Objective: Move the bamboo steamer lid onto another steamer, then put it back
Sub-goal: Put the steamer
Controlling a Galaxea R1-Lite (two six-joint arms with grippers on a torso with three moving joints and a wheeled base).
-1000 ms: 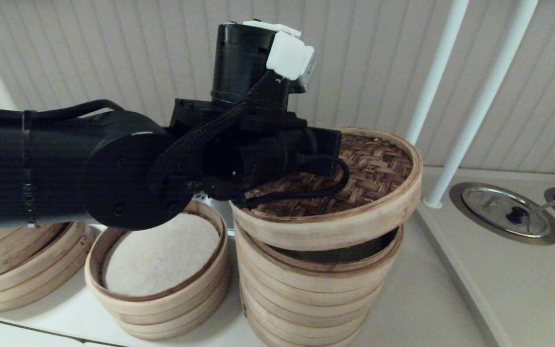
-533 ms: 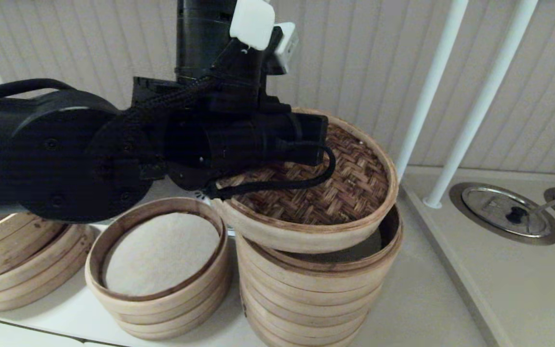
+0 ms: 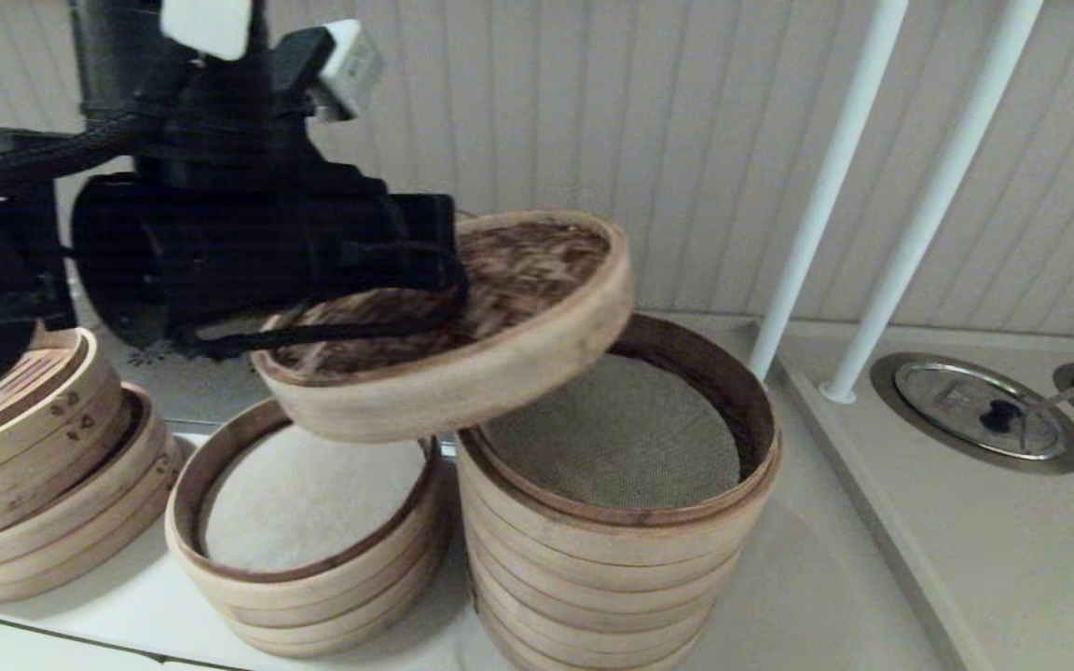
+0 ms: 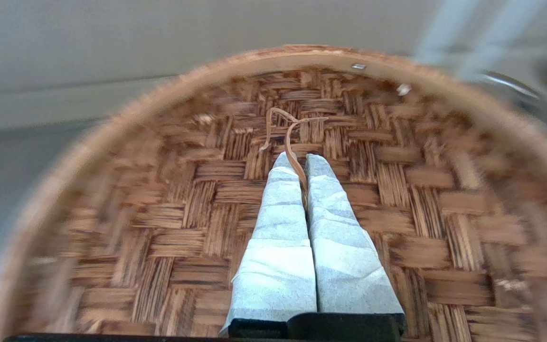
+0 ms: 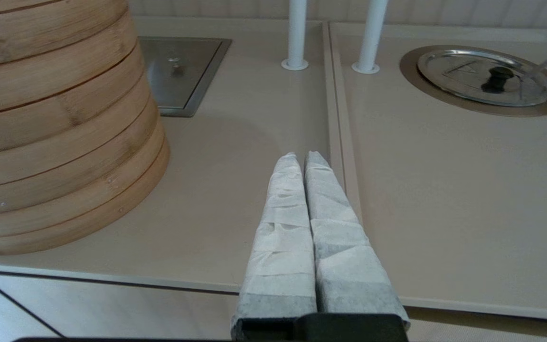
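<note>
On the left, the short stack (image 3: 304,550) with the white liner lies open, probably the place where the lid (image 3: 462,373) belongs. The left gripper (image 4: 297,164) is pinched tight on the lid's thin loop (image 4: 280,126), so the lid hangs tilted in the air between that stack and the tall steamer (image 3: 621,550). The right gripper (image 5: 300,161) rests closed and empty over the counter (image 5: 444,213).

no text, label, brand, number or sign can be read anywhere in these pictures. the small dark cut-out marks on the pale bamboo basket (image 3: 29,396) at the left edge of the head view are shapes, not letters. the round steel cover (image 3: 980,410) at the right of that view carries a faint triangular mark, too dim to read as any sign.
</note>
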